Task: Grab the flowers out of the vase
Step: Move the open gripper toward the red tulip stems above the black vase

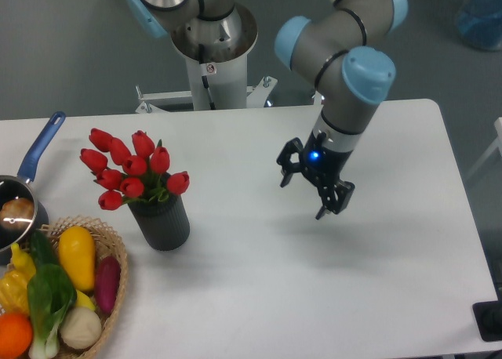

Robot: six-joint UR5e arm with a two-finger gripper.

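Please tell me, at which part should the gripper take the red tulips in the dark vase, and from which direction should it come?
Probably the green stems just above the vase mouth, below the buds of the flowers. There the bunch looks narrowest, so the fingers could close around it. The open gripper hangs to the right, apart from the bunch, so coming from that side, then lifting straight up, seems sensible.

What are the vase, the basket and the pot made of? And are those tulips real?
The vase looks like matte dark plastic or ceramic; its ribbed wall shows no shine. The basket is woven, tan wicker or straw by its weave. The pot appears to be shiny steel, with a blue handle, likely plastic. The tulips look artificial: uniformly red, stiff buds, though I can't be sure.
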